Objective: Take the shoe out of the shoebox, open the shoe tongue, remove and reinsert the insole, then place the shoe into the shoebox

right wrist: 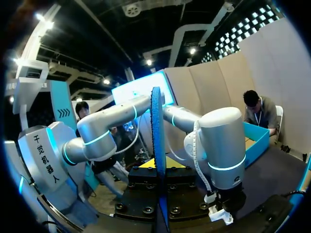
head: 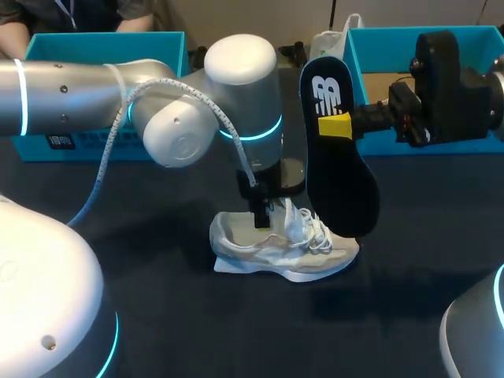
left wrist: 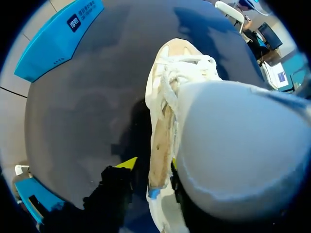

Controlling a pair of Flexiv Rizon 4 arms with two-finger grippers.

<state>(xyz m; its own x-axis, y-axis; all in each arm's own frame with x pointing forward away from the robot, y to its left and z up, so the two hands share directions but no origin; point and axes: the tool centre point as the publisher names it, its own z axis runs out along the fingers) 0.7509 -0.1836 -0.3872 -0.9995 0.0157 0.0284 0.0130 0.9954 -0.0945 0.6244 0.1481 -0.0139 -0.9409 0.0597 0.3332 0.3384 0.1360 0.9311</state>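
Note:
A white and beige shoe [head: 276,246] lies on its sole in the middle of the dark table, laces loose. My left gripper [head: 264,211] comes straight down on it. In the left wrist view the shoe's side wall [left wrist: 158,160] stands between the left gripper's [left wrist: 151,165] open fingers, with a small gap at the outer fingertip [left wrist: 129,163]; the pale tongue [left wrist: 233,150] bulges close beside it. My right gripper [head: 337,126] is shut on the black insole [head: 340,165], which hangs upright above the shoe's toe. In the right wrist view that insole [right wrist: 156,141] shows edge-on between the right gripper's [right wrist: 158,167] tips.
Two open blue shoeboxes stand at the back, one at the left [head: 102,47] and one at the right [head: 378,47]. A white sole [head: 224,264] lies under the shoe's heel. My left arm [head: 181,118] crosses over the table's left half.

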